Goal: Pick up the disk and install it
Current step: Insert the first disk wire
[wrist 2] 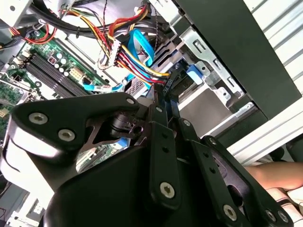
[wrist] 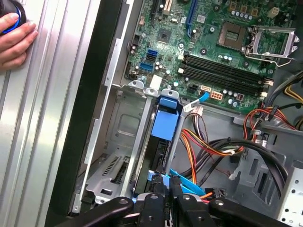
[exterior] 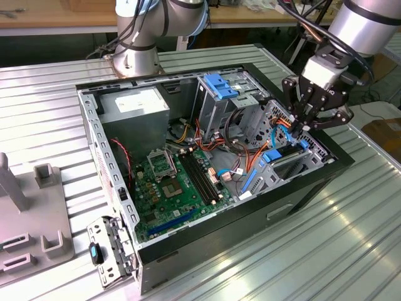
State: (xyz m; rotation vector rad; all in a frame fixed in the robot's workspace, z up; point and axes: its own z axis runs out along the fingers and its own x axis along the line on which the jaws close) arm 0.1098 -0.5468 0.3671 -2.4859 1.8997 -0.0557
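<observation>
The disk (wrist: 165,124), thin and dark with a bright blue carrier rail, stands on edge in the metal drive bay at the corner of the open computer case (exterior: 301,194). In the exterior view the disk (exterior: 274,155) sits at that view's right, beside the motherboard. My gripper (wrist: 164,187) reaches down into the bay with its black fingers drawn together on a cable's plug at the disk's end. In the second wrist view the gripper (wrist 2: 171,80) points at the disk's blue rail (wrist 2: 193,72) among the cables. The bay walls hide most of the disk's face.
Bundled cables (wrist: 208,142) crowd the bay's inner side. An upright cage with a blue latch (exterior: 219,84) and a grey box with a white sticker (exterior: 135,106) stand at the back. A person's hand (wrist: 14,38) rests on the table. A grey fixture (exterior: 31,213) sits at the exterior view's left.
</observation>
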